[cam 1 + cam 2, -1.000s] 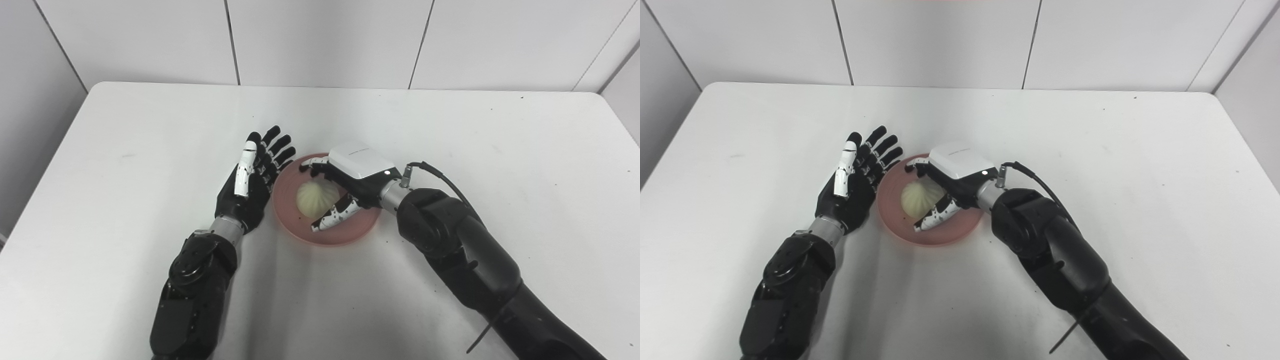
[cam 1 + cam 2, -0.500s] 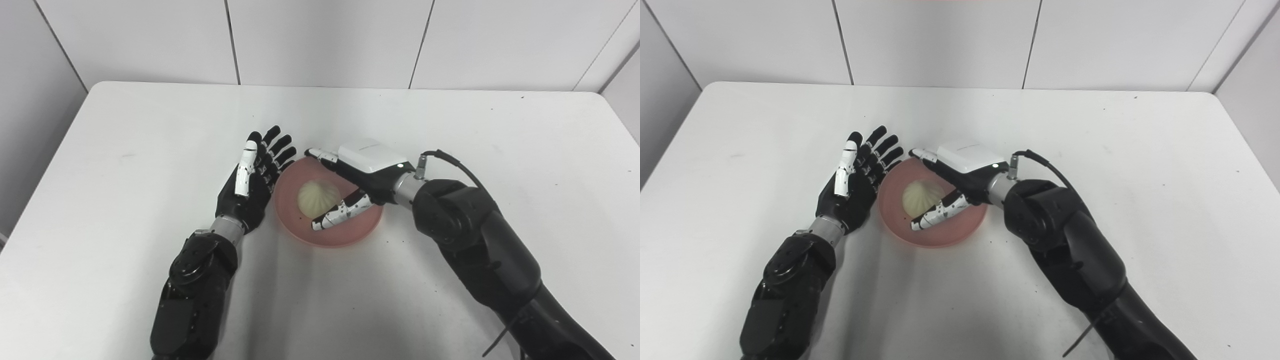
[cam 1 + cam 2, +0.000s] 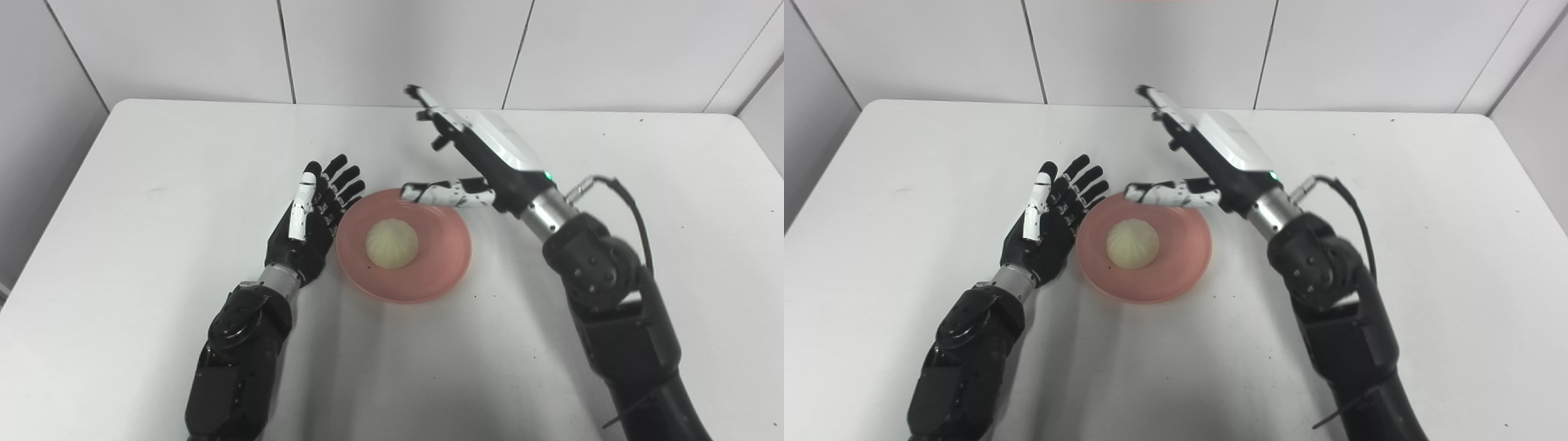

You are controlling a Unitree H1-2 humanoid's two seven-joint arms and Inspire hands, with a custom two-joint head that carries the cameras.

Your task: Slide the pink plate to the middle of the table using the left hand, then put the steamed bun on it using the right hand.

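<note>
A pink plate (image 3: 438, 269) lies near the middle of the white table. A pale steamed bun (image 3: 392, 244) rests on it, left of the plate's centre. My left hand (image 3: 312, 223) is open, fingers spread, its edge on the table just left of the plate's rim. My right hand (image 3: 481, 159) is open and empty, raised above the plate's far right side, fingers stretched toward the back wall and thumb over the rim. The same scene shows in the right eye view, with the bun (image 3: 1132, 244) on the plate (image 3: 1176, 272).
The white table (image 3: 153, 184) runs to a tiled wall at the back. A cable (image 3: 618, 196) loops from my right wrist. Small dark specks dot the tabletop.
My right hand let go of the bun, opened, and rose up and back to the right. The bun stays on the plate. My left hand has not moved.
</note>
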